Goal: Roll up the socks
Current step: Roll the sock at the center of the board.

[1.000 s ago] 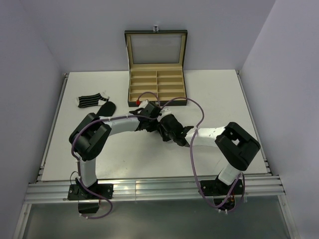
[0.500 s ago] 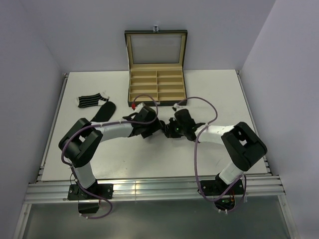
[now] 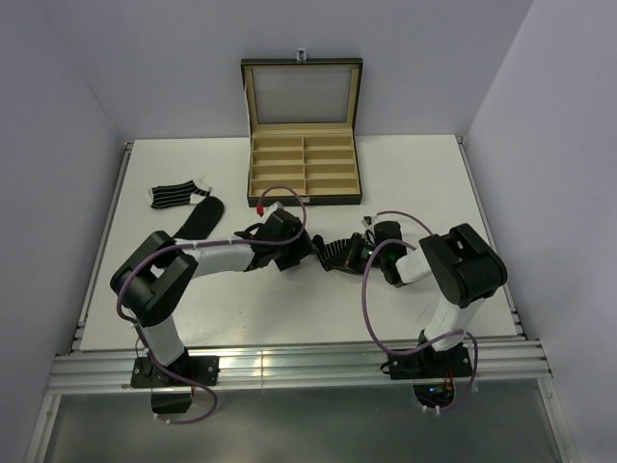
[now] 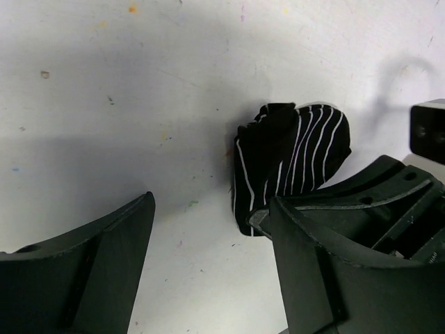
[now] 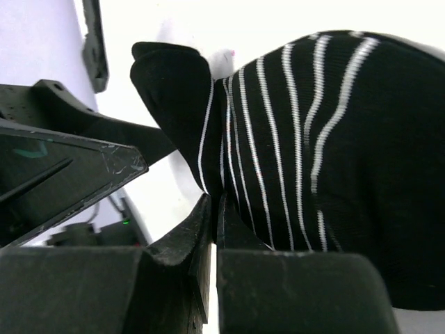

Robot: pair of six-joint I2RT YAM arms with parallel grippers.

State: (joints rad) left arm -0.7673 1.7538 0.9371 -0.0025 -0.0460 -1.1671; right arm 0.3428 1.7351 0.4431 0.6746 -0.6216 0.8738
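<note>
Near the middle of the table (image 3: 434,183), the striped sock (image 3: 337,255), seemingly half rolled, is pinched by the right claw (image 5: 212,212); the released left claw (image 4: 208,205) should be closed on its loose fold.

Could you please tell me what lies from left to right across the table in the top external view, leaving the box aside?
Flat striped sock → plain black sock → left gripper → bunched striped sock → right gripper.
</note>
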